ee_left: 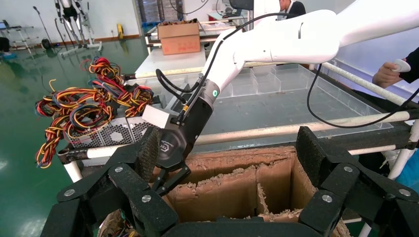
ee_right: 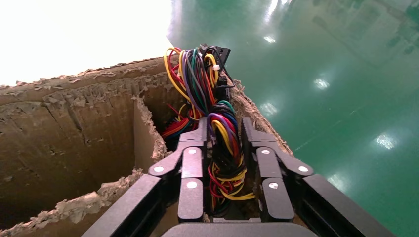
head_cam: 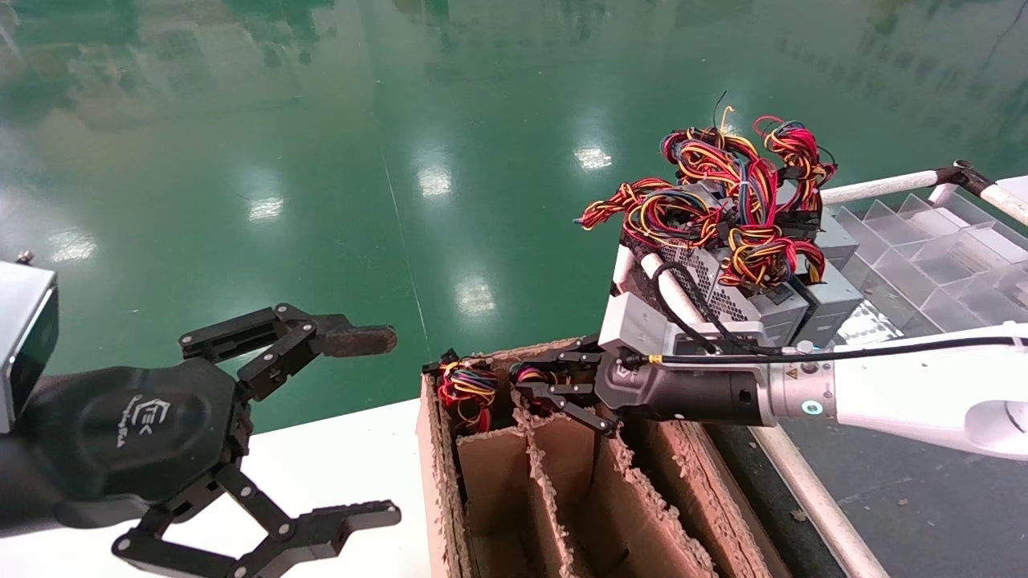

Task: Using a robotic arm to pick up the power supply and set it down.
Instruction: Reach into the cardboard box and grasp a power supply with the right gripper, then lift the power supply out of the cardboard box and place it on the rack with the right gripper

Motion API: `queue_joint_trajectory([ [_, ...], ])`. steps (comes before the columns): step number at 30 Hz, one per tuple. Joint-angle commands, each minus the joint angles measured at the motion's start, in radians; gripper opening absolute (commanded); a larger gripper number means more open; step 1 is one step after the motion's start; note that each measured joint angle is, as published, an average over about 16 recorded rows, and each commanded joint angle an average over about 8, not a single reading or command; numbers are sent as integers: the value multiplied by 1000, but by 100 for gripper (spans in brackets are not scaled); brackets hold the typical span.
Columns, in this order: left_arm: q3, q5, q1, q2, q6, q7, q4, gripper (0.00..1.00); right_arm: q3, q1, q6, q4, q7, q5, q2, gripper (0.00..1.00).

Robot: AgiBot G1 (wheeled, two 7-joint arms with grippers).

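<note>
Head view: I have the right claw (head_cam: 554,393) reaching into the cardboard box's (head_cam: 683,514) far compartment; the left claw (head_cam: 321,425) idles spread wide over the white counter (head_cam: 345,457). More supplies sit stacked on the rack (head_cam: 723,273).

Left wrist view: the robotic arm (ee_left: 296,39) slants down into the box.

Right wrist view: fingers (ee_right: 190,173) flank the power supply's wire bundle (ee_right: 225,158), closing on it; casing hidden below.

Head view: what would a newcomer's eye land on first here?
First, the pile of power supplies with red, yellow and black wires, heaped on the rack at the right. Next, the right gripper reaching into the torn cardboard box, its fingers around a wire bundle. The left gripper hangs open at lower left.
</note>
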Motion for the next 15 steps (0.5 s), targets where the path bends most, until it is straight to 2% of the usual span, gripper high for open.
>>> queue_joint_trajectory([
  [1, 0, 0, 0, 0, 0, 0, 0, 100, -1, 3, 1, -8, -7, -1, -4, 0],
  [15, 1, 0, 0, 0, 0, 0, 0, 100, 5, 24, -9, -65, -43, 7, -22, 0],
])
